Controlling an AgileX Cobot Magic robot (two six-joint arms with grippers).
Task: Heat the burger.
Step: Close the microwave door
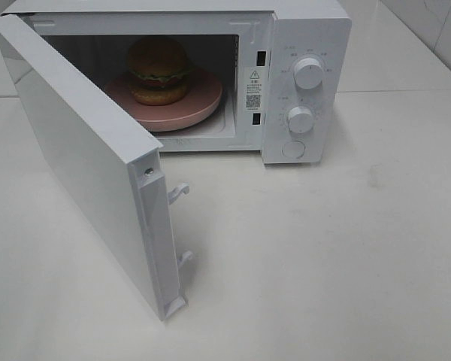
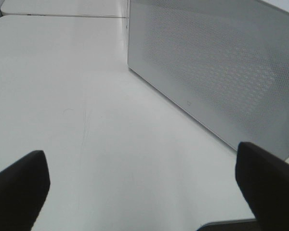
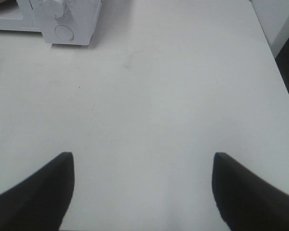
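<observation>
Even, bright lighting; soft shadows, slight blur.

A sticker (image 1: 253, 89) on the microwave (image 1: 316, 30) shows a warning triangle and QR code; its print is illegible.

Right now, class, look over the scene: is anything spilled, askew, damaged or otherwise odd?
Nothing stands out. The burger sits upright on the plate inside the microwave. The door stands wide open, which fits loading. The left hand and right hand are open and empty.
</observation>
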